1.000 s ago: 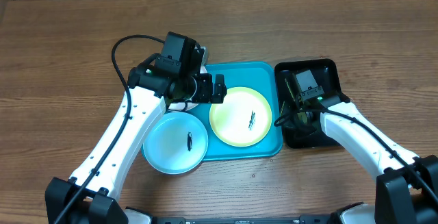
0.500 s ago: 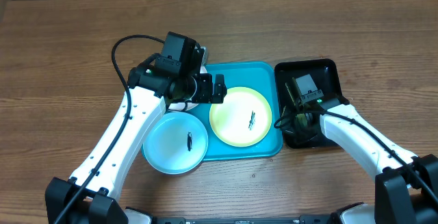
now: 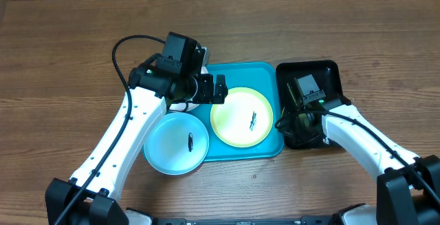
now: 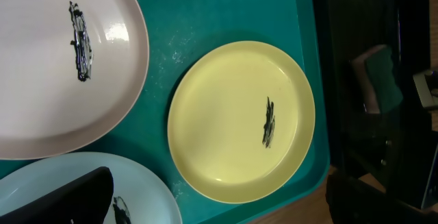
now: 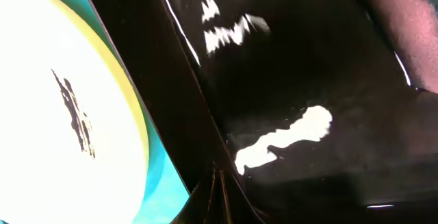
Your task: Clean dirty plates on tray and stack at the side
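Note:
Three plates lie on the turquoise tray (image 3: 265, 73) (image 4: 226, 11), each with a dark smear. The yellow-green plate (image 3: 240, 117) (image 4: 241, 121) (image 5: 41, 114) sits in the tray's right half. The pale blue plate (image 3: 177, 142) (image 4: 55, 183) overhangs the front left corner. The white plate (image 3: 180, 105) (image 4: 68, 66) is mostly hidden under my left arm in the overhead view. My left gripper (image 3: 221, 88) (image 4: 215, 207) hovers open above the tray, holding nothing. My right gripper (image 3: 294, 120) (image 5: 219, 190) is shut, low inside the black tray, with nothing seen between its jaws.
A glossy black tray (image 3: 323, 73) (image 5: 308, 66) stands right of the turquoise one. A green and tan sponge-like block (image 4: 380, 80) stands in it. Bare wooden table (image 3: 69, 60) lies to the left and behind.

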Controlling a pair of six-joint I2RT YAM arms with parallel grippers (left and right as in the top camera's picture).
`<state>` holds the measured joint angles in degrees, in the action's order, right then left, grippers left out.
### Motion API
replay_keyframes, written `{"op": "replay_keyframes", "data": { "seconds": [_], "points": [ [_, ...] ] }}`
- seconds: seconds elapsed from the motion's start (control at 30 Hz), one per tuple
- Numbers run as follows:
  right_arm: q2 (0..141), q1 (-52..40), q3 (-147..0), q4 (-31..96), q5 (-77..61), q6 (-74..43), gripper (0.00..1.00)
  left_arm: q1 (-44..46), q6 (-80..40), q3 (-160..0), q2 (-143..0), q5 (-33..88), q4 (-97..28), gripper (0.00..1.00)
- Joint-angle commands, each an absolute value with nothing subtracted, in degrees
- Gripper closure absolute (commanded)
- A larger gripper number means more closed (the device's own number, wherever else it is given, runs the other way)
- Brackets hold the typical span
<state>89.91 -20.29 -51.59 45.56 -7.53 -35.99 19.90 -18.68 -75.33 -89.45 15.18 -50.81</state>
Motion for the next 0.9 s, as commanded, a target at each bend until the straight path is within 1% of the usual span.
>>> {"op": "replay_keyframes", "data": {
  "seconds": [0.0,0.13,0.23,0.27,0.33,0.43,0.5,0.6,0.63,0.7,0.77,0.8,0.87],
  "points": [
    [89.7,-20.5,-51.2,45.2,-10.6,-36.3,0.96,20.3,-18.0,-75.9,-89.7,14.8,-50.7,0.0],
    [89.7,-20.5,-51.2,45.2,-10.5,-36.0,0.96,20.3,-18.0,-75.9,-89.7,14.8,-50.7,0.0],
    [89.7,-20.1,-52.6,45.2,-8.7,-33.6,0.96,20.3,-18.0,-75.9,-89.7,14.8,-50.7,0.0],
    [89.7,-19.8,-53.7,45.7,-8.4,-31.8,0.94,20.3,-18.0,-75.9,-89.7,14.8,-50.7,0.0],
    [89.7,-18.7,-57.0,48.1,-8.4,-27.9,0.87,20.3,-18.0,-75.9,-89.7,14.8,-50.7,0.0],
    [89.7,-16.5,-63.3,53.6,-8.4,-23.2,0.81,20.3,-18.0,-75.9,-89.7,14.8,-50.7,0.0],
    [89.7,-14.9,-67.4,57.3,-8.3,-20.1,0.75,20.3,-18.0,-75.9,-89.7,14.8,-50.7,0.0],
    [89.7,-12.6,-71.7,61.3,-5.7,-18.5,0.55,20.3,-18.0,-75.9,-89.7,14.8,-50.7,0.0],
    [89.7,-11.9,-72.5,62.0,-4.6,-18.2,0.44,20.3,-18.0,-75.9,-89.7,14.8,-50.7,0.0],
    [89.7,-10.6,-73.1,62.7,-3.2,-17.7,0.34,20.3,-18.0,-75.9,-89.7,14.8,-50.7,0.0],
    [89.7,-9.3,-73.1,62.8,-3.0,-17.7,0.32,20.3,-18.0,-75.9,-89.7,14.8,-50.7,0.0],
    [89.7,-8.7,-73.1,62.9,-3.0,-17.7,0.25,20.3,-18.0,-75.9,-89.7,14.8,-50.5,0.0],
    [89.7,-8.0,-73.1,62.9,-3.0,-17.7,0.24,20.3,-18.0,-75.9,-89.7,14.9,-48.2,0.02]
  ]
}}
